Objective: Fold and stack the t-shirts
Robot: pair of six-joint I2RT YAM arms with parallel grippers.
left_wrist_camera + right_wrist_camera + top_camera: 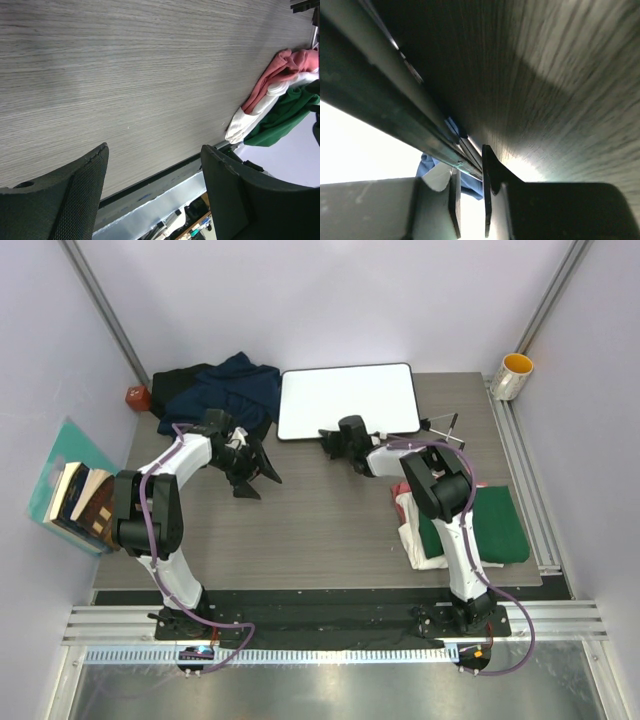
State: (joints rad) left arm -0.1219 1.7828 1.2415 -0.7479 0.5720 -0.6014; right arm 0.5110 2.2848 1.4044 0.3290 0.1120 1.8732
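Workspace partway through the shirt-folding task, seen from above and from both wrists. Three garments lie together as a pile at the right side of the table [320, 530], partly under the right arm: the dark green t-shirt [497, 525], which shows most from above, the cream-white t-shirt [418, 545] sticking out at the pile's left edge, and the pink-red t-shirt [281, 69] at its far end. The folds look loose, and the exact order of the layers cannot be read.

Two garments are not yet dealt with. The navy blue t-shirt [232, 380] and the black t-shirt [185, 378] sit crumpled in one heap at the far left corner, just left of the whiteboard [350, 400]. By this count the task is judged a little over half done: two shirts to spread, fold and add to the pile.

Left gripper [258, 483]: spread wide, carrying nothing, over bare tabletop near the heap but apart from it.

Right gripper [332, 440]: at the whiteboard's near edge, towards its left corner. The wrist view shows its fingers [487, 190] pressed almost together, with the board's dark rim running in between the tips, so it appears to pinch the board, not a shirt. The centre of the table, between heap and pile, is bare.
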